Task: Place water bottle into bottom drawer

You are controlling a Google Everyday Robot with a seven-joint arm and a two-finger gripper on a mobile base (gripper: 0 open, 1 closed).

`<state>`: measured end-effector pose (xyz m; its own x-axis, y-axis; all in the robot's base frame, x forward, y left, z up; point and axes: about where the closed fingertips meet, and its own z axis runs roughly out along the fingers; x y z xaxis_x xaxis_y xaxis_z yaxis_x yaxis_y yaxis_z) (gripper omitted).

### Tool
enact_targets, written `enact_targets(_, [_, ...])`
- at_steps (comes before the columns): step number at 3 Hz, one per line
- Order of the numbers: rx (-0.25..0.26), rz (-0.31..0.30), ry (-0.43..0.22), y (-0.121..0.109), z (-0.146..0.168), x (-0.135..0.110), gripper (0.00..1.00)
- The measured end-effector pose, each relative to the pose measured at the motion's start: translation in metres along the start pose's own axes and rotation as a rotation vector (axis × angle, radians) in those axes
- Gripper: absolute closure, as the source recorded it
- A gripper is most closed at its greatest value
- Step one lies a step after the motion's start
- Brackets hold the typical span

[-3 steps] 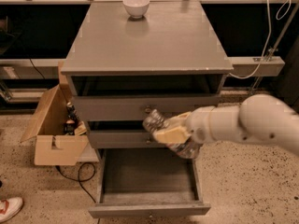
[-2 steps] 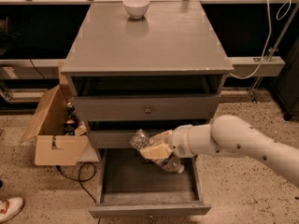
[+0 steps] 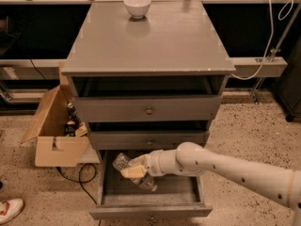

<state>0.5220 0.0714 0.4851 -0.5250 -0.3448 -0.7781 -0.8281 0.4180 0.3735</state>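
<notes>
The water bottle (image 3: 123, 163) is a clear ribbed plastic bottle, tilted, held over the open bottom drawer (image 3: 150, 212). My gripper (image 3: 135, 170) is at the end of the white arm that reaches in from the lower right, and it is shut on the water bottle, just inside the drawer's left half. The bottle's lower end (image 3: 148, 183) sits low near the drawer floor. Its label are hidden. The bottom drawer is pulled out, with its grey front at the lower edge of the view.
Two shallower grey drawers (image 3: 148, 110) above are slightly pulled out. A white bowl (image 3: 137, 6) stands at the back of the cabinet top. An open cardboard box (image 3: 54, 131) with items sits on the floor at the left, with a black cable by it. A shoe (image 3: 9, 209) is at the lower left.
My arm has moved left and down, carrying the bottle from in front of the middle drawer into the open bottom drawer.
</notes>
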Motion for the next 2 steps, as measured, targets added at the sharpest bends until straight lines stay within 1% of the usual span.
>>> enact_targets(1, [-0.031, 0.084, -0.053, -0.0146, 0.0596, 0.0229, 1.0])
enact_targets(2, [-0.022, 0.083, -0.049, -0.0187, 0.0629, 0.0243, 1.0])
